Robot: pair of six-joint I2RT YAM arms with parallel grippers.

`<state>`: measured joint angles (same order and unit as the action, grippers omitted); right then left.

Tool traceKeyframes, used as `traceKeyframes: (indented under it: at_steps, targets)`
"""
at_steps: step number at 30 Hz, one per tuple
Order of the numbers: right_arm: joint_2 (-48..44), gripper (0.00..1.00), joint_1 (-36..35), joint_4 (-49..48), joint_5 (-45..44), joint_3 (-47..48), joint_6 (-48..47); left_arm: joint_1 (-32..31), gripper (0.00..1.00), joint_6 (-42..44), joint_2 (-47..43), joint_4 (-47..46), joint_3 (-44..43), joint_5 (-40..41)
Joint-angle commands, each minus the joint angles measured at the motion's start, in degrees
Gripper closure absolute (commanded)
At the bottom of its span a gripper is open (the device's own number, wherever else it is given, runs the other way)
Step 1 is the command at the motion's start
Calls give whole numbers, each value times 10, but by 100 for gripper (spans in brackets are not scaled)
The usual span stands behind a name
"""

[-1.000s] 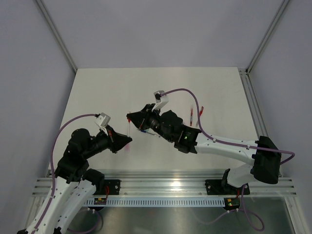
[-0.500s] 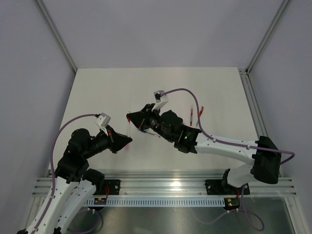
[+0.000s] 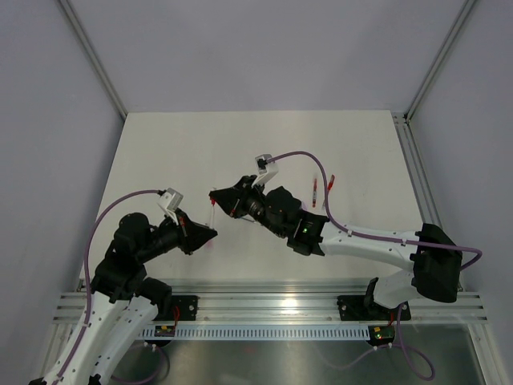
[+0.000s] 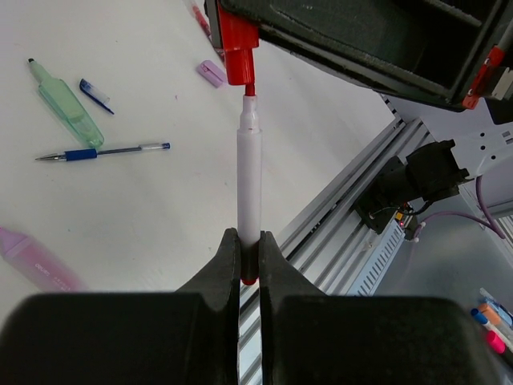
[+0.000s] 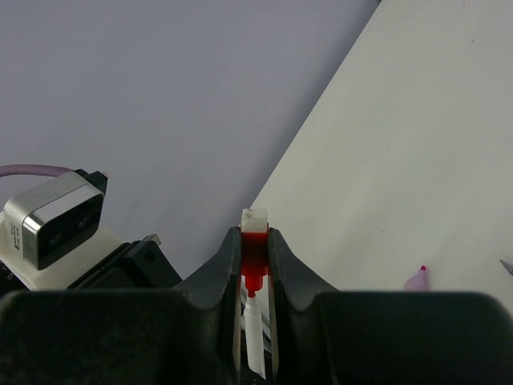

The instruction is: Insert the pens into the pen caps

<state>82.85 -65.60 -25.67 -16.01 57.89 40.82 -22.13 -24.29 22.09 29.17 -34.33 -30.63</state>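
My left gripper [image 4: 249, 237] is shut on the rear end of a white pen with a red tip [image 4: 248, 176] and holds it in the air, tip pointing away. My right gripper [image 5: 254, 233] is shut on a red pen cap [image 5: 254, 249], which also shows in the left wrist view [image 4: 235, 52]. The pen's tip sits right at the cap's open end, in line with it. In the top view the left gripper [image 3: 210, 233] and the right gripper [image 3: 215, 196] face each other with the pen [image 3: 212, 215] between them, above the table's near left part.
On the table under the grippers lie a green highlighter [image 4: 66, 100], a slim blue pen [image 4: 104, 151], a small blue cap [image 4: 96, 94], a pale pink cap [image 4: 211, 73] and a pink highlighter [image 4: 40, 261]. Two red pens [image 3: 315, 191] [image 3: 332, 184] lie behind the right arm.
The right wrist has dropped slightly and the red cap has closed onto the pen tip. The left arm has barely moved.
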Motion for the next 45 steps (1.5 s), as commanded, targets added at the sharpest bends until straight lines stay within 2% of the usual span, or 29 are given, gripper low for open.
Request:
traceKeyframes:
  at_steps: [1,14,22,26,38,45]
  targets:
    - [-14,100,-7,-3,3,-11,0,3,100,-8,-5,-45,-7,8]
    - [-8,100,-19,-7,9,-11,2,3,100,-12,6,-53,-17,23]
    - [-11,100,-46,-5,-25,-35,-2,3,100,-75,12,-130,-31,13]
    - [-28,100,-58,8,-34,-47,-7,3,100,-83,25,-136,-55,8]
    - [-41,100,-80,148,49,-69,5,2,100,-73,84,-155,-124,-8]
    - [-24,100,-106,190,74,-83,4,3,100,-63,123,-162,-166,-10]
